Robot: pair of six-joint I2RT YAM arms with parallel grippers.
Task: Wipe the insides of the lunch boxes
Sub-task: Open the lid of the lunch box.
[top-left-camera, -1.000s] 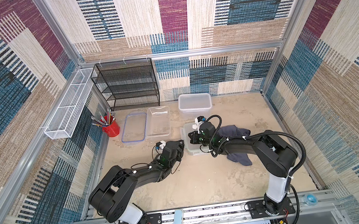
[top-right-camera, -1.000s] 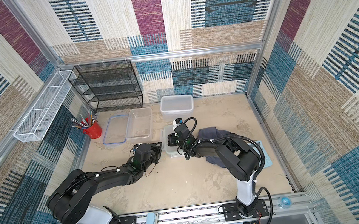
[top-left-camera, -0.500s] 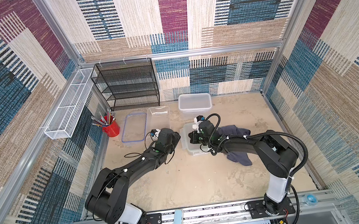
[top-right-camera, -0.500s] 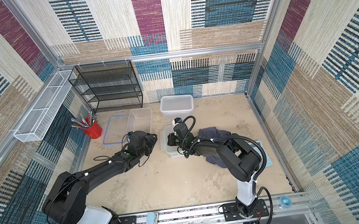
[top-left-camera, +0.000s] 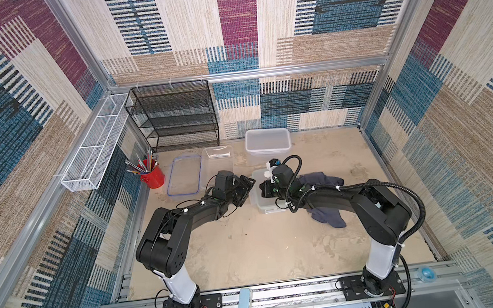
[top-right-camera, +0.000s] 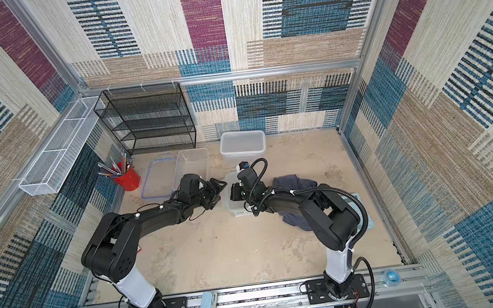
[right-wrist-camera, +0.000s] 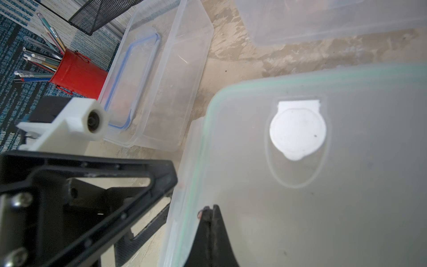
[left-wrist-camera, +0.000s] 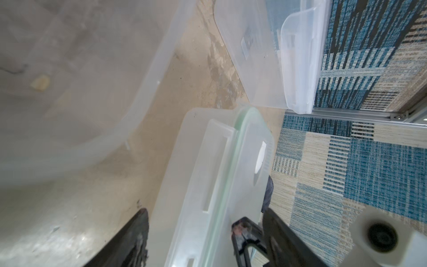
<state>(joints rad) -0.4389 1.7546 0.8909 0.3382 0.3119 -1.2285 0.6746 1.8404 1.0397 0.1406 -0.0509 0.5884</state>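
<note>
Straddling small lunch box (left-wrist-camera: 171, 196) edge, left gripper (left-wrist-camera: 190, 218)

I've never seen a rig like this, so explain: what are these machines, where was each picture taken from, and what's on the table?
Two robot arms stand at a table. Two pictures look down from overhead; two come from cameras on the arms' wrists. Both meet at a small lidded lunch box: the left tool open at its edge, the right tool shut over its lid; nothing looks gripped. Behind stand a deep tub, a clear tub, a blue-rimmed lid and a red pencil cup; a grey cloth lies nearby.
</note>
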